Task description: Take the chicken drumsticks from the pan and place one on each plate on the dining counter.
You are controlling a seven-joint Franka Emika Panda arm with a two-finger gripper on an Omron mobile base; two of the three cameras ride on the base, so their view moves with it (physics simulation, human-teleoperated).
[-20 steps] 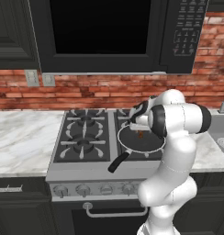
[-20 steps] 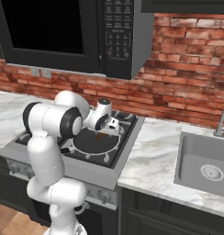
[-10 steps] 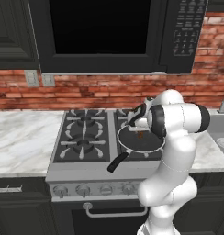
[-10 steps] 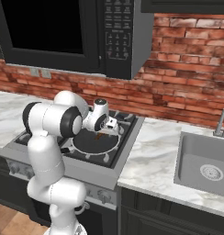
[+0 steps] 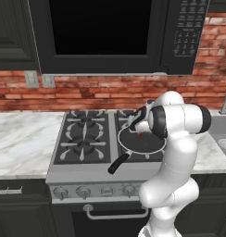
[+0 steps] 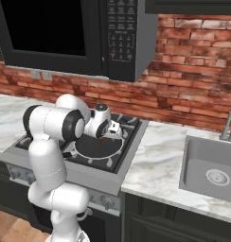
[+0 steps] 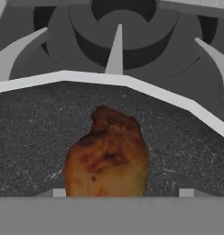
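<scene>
Between jaws: orange-brown glazed chicken drumstick (image 7: 107, 156) in dark round pan (image 7: 187, 142); jaws partly open, grip unclear. Likely light, slippery; grasp mid-body.

The drumstick (image 7: 107, 156) is cut off at the hand view's bottom. In the left base view, centre right, the arm hides part of the pan (image 5: 133, 144).
</scene>
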